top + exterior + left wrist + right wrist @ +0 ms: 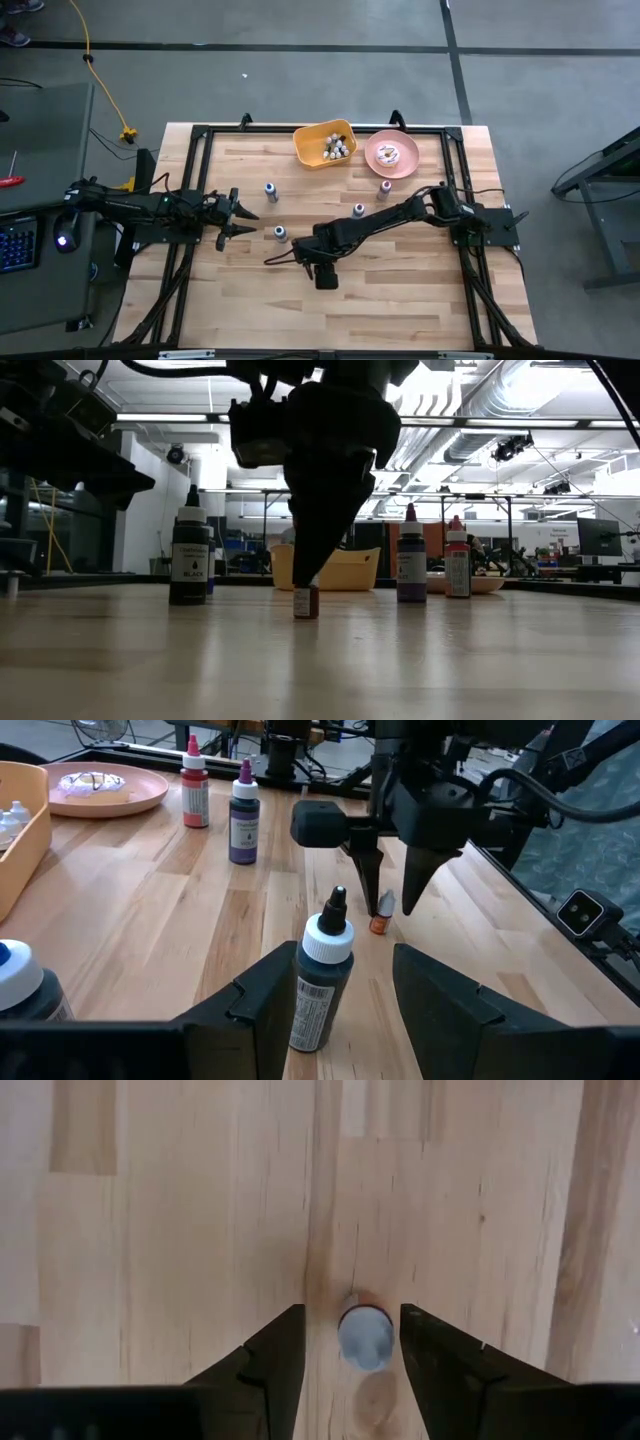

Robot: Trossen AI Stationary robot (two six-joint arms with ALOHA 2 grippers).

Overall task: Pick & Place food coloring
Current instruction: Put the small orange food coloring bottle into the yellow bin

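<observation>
At the worktop's (400,300) left edge our left hand (243,216) waits with its fingers apart, facing a black-labelled dropper bottle (320,982) that stands just in front of it. Toward the middle, our right hand (350,1342) points straight down with its fingers spread around a tiny bottle (364,1336), standing upright with an orange band at its base; we see a slim gap on each side. We judge it light, rigid and easily tipped, so we would close on its body. Farther back, the yellow tub (325,144) already holds several small bottles, beside the pink plate (391,155).
</observation>
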